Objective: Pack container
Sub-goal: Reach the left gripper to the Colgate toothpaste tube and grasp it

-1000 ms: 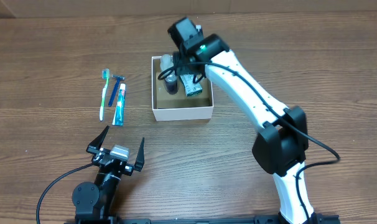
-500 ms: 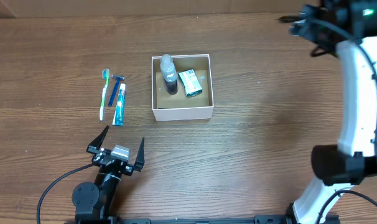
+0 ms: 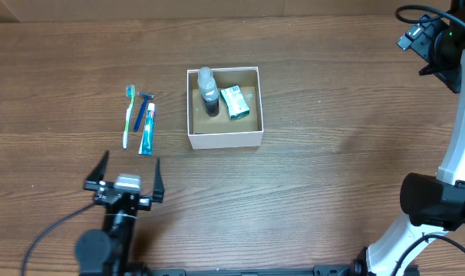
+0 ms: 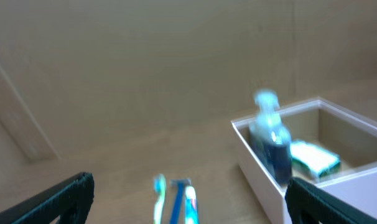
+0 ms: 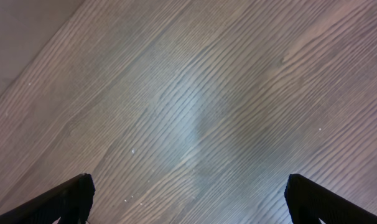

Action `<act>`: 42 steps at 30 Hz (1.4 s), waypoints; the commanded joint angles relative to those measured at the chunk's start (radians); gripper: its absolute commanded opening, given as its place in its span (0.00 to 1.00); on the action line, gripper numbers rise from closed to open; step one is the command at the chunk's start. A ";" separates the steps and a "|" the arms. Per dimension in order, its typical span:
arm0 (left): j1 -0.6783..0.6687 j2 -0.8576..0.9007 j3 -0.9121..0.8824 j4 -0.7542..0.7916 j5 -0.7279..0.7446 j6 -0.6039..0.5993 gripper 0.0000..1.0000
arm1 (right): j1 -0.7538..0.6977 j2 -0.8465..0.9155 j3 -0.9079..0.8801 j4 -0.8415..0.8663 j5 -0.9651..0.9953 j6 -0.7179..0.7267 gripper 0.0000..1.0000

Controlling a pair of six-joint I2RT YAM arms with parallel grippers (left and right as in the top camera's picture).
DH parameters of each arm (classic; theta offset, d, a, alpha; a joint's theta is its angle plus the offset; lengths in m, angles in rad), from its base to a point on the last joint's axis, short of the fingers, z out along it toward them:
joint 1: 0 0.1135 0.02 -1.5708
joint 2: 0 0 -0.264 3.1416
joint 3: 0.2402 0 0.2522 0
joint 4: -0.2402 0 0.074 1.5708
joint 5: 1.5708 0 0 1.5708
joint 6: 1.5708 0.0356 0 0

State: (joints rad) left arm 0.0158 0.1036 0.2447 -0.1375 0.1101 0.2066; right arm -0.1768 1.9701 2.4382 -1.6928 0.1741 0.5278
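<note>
The right gripper (image 5: 188, 191), earlier above the container (image 3: 225, 139), now hangs above bare table (image 5: 195, 93) at the far right. The left gripper (image 3: 130, 162) sits slightly further left than before.

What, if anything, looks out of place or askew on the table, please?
Nothing stands out. The bottle and green packet sit inside the box, and the toothbrush, razor and toothpaste lie in a tidy row left of it, nothing spilled.

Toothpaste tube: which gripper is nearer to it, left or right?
Left. The left gripper hangs just below the toothpaste tube in the overhead view; the right gripper is far away at the picture's upper right, past the container.
</note>
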 commanded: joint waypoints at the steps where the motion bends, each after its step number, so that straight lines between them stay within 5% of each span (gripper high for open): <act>1: 0.012 0.308 0.396 -0.187 0.050 -0.043 1.00 | -0.003 -0.010 0.003 0.004 -0.004 0.008 1.00; 5: 0.012 0.772 0.885 -0.606 0.214 -0.054 1.00 | -0.003 -0.010 0.003 0.004 -0.004 0.008 1.00; 10: 0.012 1.094 1.146 -0.877 0.224 -0.051 1.00 | -0.003 -0.010 0.003 0.004 -0.004 0.008 1.00; 18: 0.012 1.436 1.146 -0.780 0.222 -0.068 1.00 | -0.003 -0.010 0.003 0.004 -0.004 0.008 1.00; 22: 0.012 1.606 1.146 -0.694 0.121 -0.199 0.96 | -0.003 -0.010 0.003 0.004 -0.004 0.008 1.00; 27: 0.012 1.804 1.146 -0.641 0.087 -0.218 0.99 | -0.003 -0.010 0.003 0.004 -0.004 0.008 1.00; 42: 0.009 1.920 1.146 -0.590 -0.006 -0.267 0.86 | -0.003 -0.010 0.003 0.004 -0.004 0.008 1.00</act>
State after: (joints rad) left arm 0.0223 2.0060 1.3697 -0.7345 0.1284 -0.0357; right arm -0.1768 1.9701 2.4371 -1.6932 0.1642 0.5285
